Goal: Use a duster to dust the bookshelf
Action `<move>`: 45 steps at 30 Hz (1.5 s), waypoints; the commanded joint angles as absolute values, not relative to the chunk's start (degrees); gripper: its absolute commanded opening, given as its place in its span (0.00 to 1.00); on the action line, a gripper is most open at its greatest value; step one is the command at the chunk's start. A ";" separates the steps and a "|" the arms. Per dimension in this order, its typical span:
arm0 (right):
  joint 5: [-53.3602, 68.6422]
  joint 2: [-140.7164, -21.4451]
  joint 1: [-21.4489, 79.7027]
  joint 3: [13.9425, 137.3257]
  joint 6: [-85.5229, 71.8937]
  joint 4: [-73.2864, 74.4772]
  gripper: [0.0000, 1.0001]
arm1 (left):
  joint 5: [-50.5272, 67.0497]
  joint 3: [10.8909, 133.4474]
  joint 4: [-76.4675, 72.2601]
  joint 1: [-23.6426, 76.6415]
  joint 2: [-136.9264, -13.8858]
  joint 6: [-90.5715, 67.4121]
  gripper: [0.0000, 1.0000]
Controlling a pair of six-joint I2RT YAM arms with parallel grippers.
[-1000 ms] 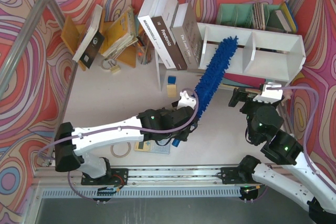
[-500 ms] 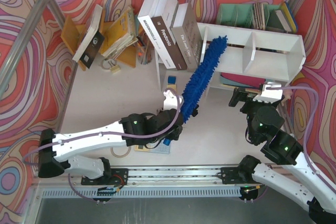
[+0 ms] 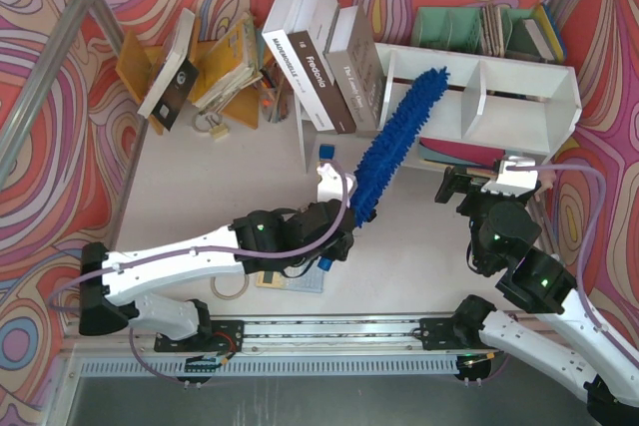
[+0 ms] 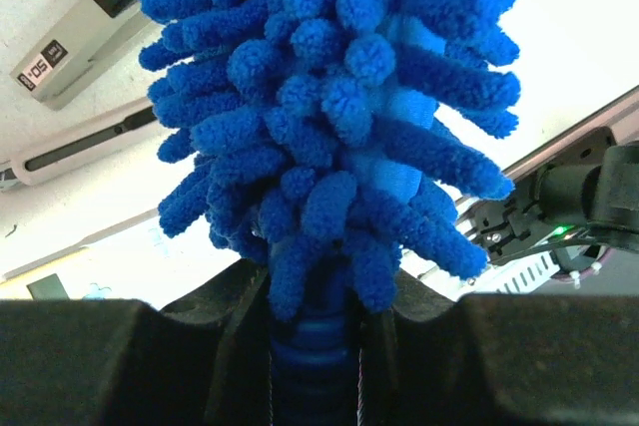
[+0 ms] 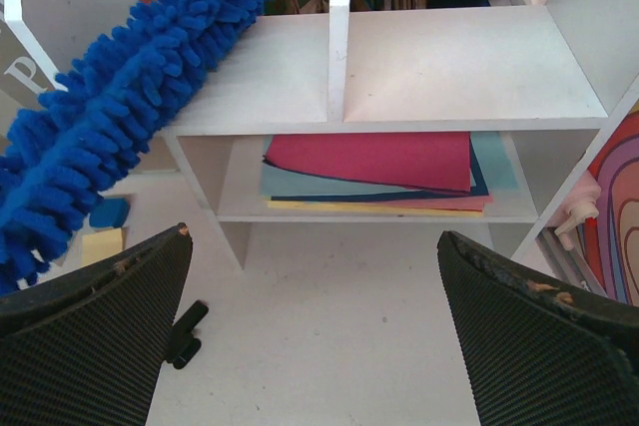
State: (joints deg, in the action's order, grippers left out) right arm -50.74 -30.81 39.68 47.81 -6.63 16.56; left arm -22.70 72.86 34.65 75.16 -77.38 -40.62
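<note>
Step in hand, by judgement: dusting the upper tier of the bookshelf [image 3: 529, 82], starting with the left cubby. Find the bookshelf at the far right corner of the surface. Find the duster [image 3: 394, 137] running diagonally from mid-surface up into the left cubby, with its head tip near the central divider [image 5: 339, 27]. Cannot tell whether the head actually touches the board.

Next move, by judgement:
- Draw the head flat along the left cubby board.
- Lift over the divider and repeat in the right cubby.
- Treat the lower tier last, working around the coloured sheets [image 5: 369, 162] stored there.
- Stay clear of the leaning books [image 3: 319, 47] just beside the shelf's left end.

Status of left end effector [image 4: 310, 346]: clamped tight on the duster's slim handle, directly below the fluffy head, with fingers [image 4: 130, 356] pressed in from both sides.

Status of right end effector [image 5: 310, 326]: spread fully wide, holding nothing and touching nothing, poised above the surface in front of the bookshelf.
</note>
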 commanded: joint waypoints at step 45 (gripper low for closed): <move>-51.59 -30.45 39.46 47.72 -6.80 15.05 0.99 | -18.36 72.21 31.85 78.12 -78.70 -36.91 0.00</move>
